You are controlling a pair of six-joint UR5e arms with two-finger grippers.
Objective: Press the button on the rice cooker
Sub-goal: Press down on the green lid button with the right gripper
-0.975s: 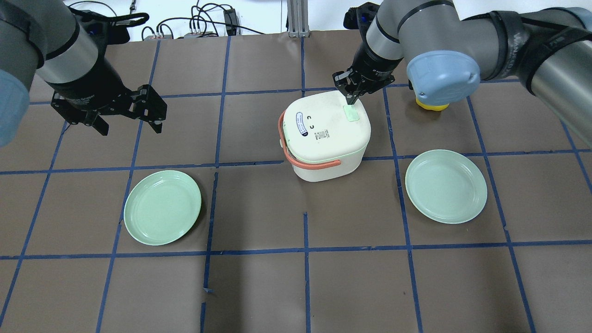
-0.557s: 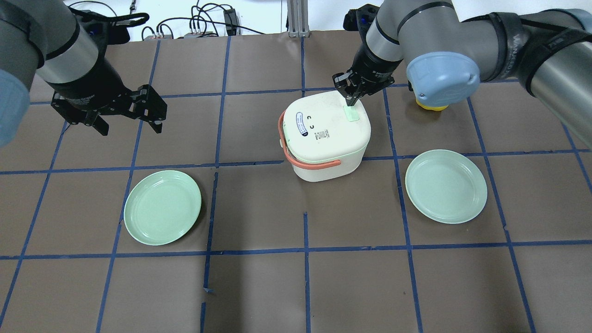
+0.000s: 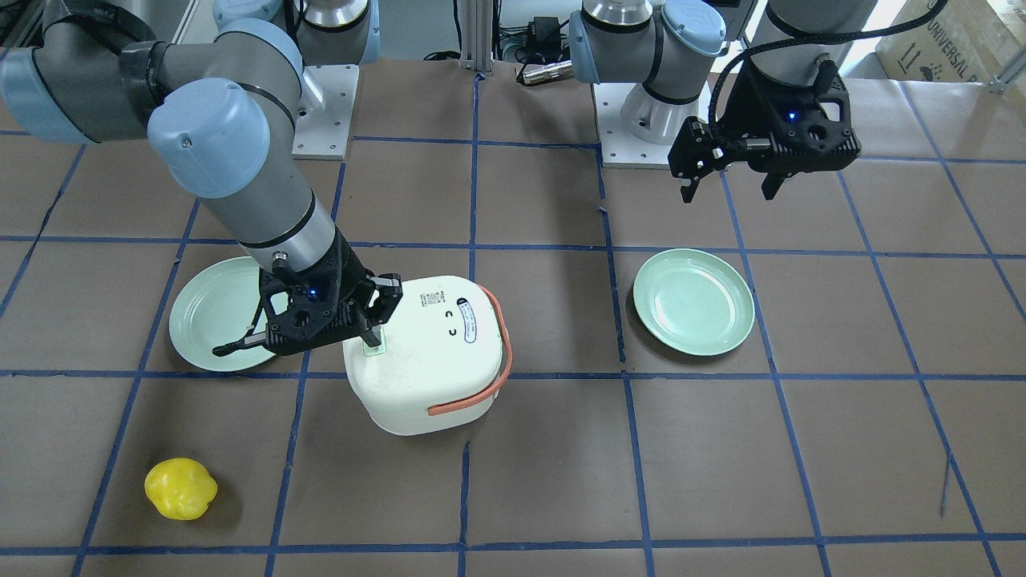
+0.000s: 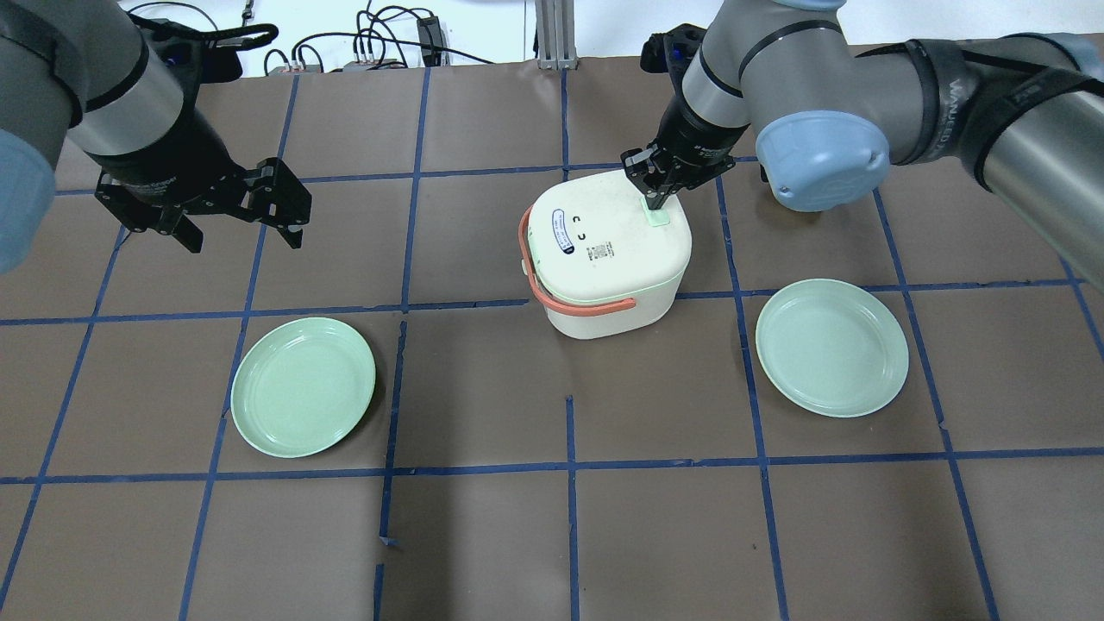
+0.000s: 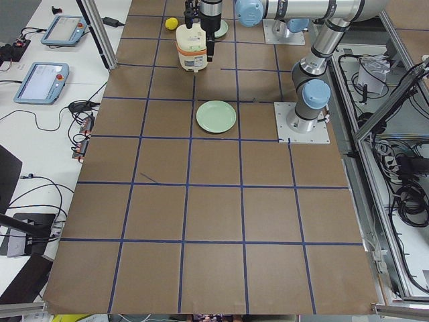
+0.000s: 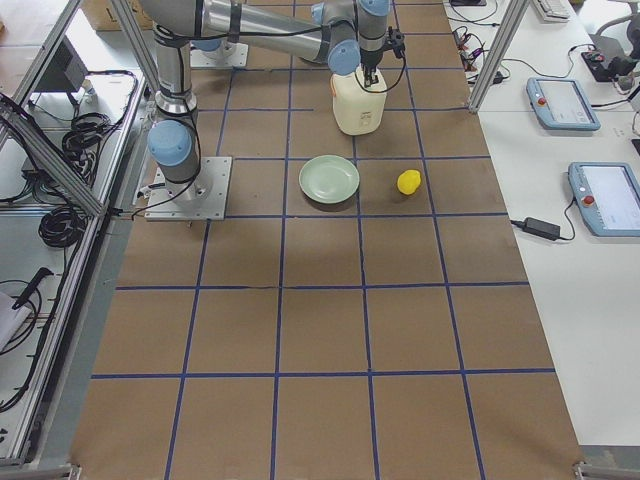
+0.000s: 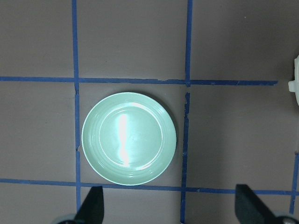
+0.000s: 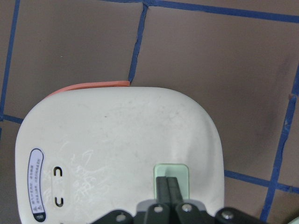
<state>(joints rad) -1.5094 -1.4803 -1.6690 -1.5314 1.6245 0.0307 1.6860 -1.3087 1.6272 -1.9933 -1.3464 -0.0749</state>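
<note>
The white rice cooker [image 4: 604,250] with an orange handle stands mid-table; it also shows in the front view [image 3: 433,353]. Its pale green button [image 4: 659,216] sits on the lid's far right part. My right gripper [image 4: 655,201] is shut, and its joined fingertips rest on the button [image 8: 181,171]. In the right wrist view the gripper [image 8: 167,184] points straight down at the button's middle. My left gripper [image 4: 241,235] is open and empty, hanging above the table at the far left, well apart from the cooker.
Two pale green plates lie in front of the cooker, one on the left [image 4: 303,386] and one on the right [image 4: 831,347]. A yellow object [image 3: 180,488] lies beyond the cooker on the right arm's side. The right arm's elbow [image 4: 824,159] hides it in the overhead view.
My right gripper has come down onto the button, staying shut. The right elbow has shifted slightly and now fully covers the yellow object. The left arm has not moved.
</note>
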